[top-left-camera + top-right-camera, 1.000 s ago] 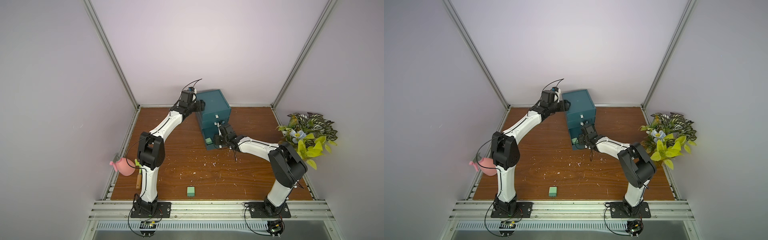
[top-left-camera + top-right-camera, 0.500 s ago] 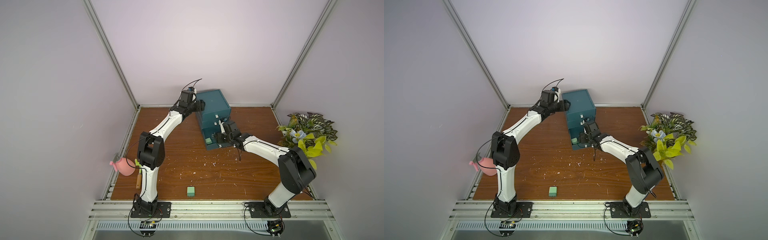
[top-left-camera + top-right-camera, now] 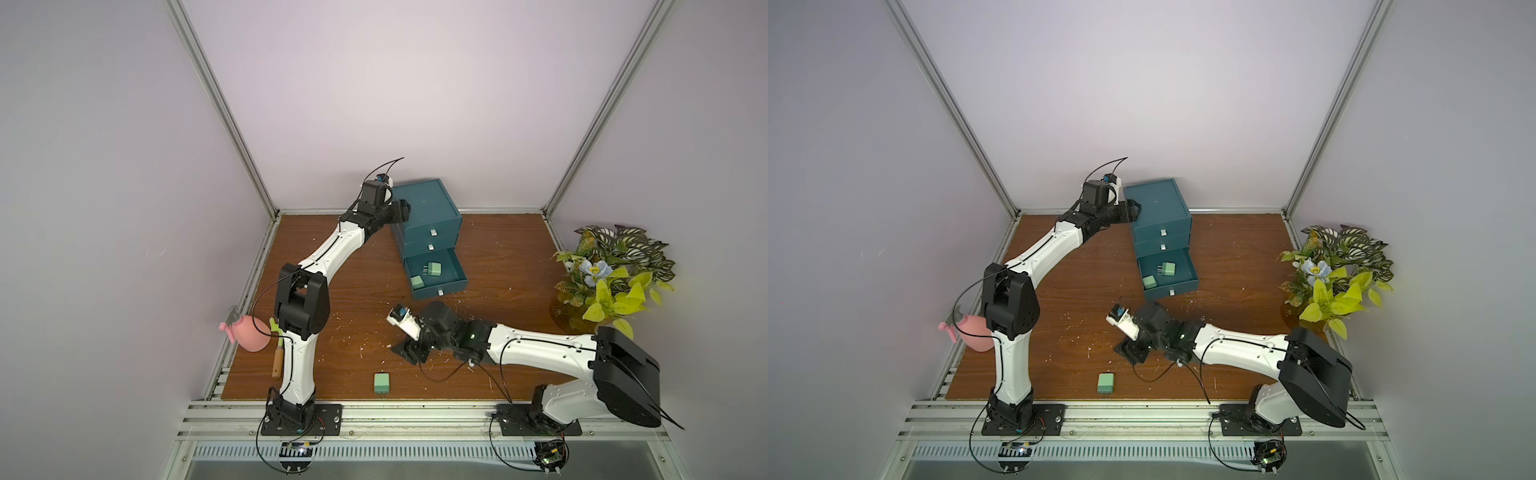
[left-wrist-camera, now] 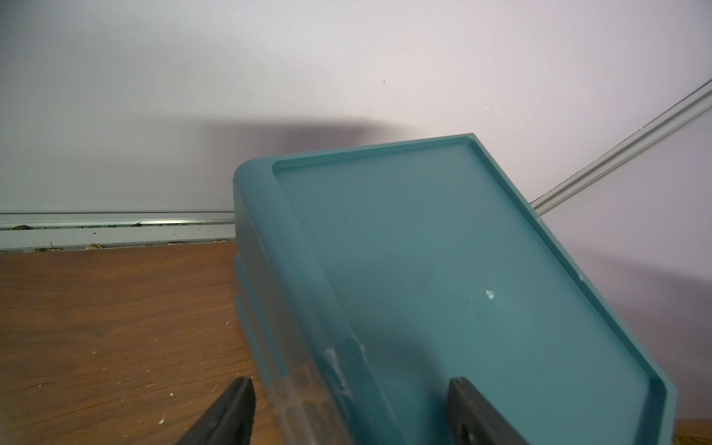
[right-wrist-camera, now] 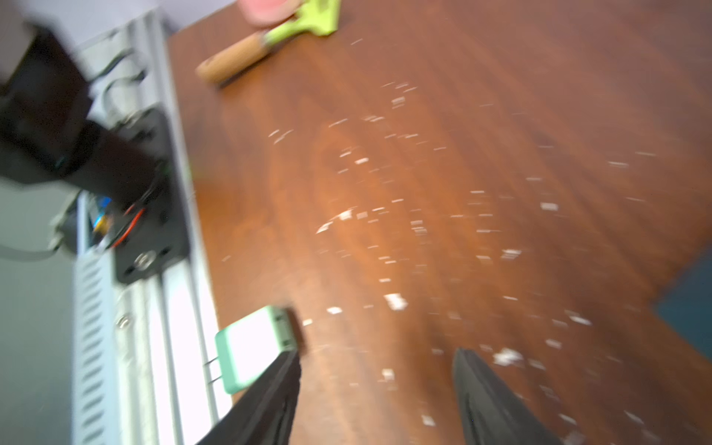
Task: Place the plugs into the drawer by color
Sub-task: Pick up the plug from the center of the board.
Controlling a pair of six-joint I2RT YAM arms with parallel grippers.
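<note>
While one mint plug (image 3: 382, 382) lies at six o'clock on the table (image 3: 519, 257), the right gripper (image 3: 409, 351) hovers at its one o'clock, spread and empty. At twelve, the open bottom drawer (image 3: 453, 286) holds two mint plugs (image 3: 434, 269) (image 3: 417, 282); the left gripper (image 4: 350, 404) straddles the cabinet (image 3: 428, 203) rim, grip unclear.

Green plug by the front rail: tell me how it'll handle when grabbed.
The green plug looks like a rigid plastic block, so it should keep its shape and likely feel light. Lying flat on the table, it should slide rather than roll. Its glossy shell may slip.
</note>
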